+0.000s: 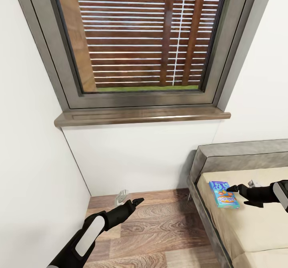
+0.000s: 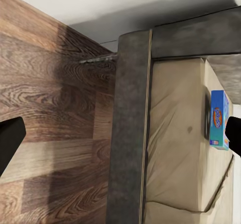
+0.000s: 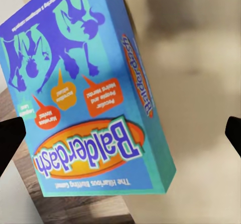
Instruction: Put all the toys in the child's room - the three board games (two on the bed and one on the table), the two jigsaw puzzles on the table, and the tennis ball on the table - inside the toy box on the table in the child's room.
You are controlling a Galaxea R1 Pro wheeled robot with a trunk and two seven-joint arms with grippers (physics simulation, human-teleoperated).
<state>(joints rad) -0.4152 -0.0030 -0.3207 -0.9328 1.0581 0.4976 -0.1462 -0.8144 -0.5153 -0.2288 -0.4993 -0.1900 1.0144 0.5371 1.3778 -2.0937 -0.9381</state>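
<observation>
While jaws gape, right gripper [image 1: 230,188] beside blue game box [image 1: 224,194] near bed edge [image 1: 206,216].

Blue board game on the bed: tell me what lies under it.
The blue board game lies flat on the beige mattress near the grey headboard, at the bed's edge. Whatever sits directly beneath the box is covered. The right gripper hovers beside it, open.

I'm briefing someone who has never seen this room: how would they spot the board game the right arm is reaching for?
Find the low bed with the beige mattress to the right of the window. Near its grey headboard lies a thin flat box, the blue board game, just ahead of the right gripper. Its orange oval reading Balderdash marks it against the plain bedding.
</observation>
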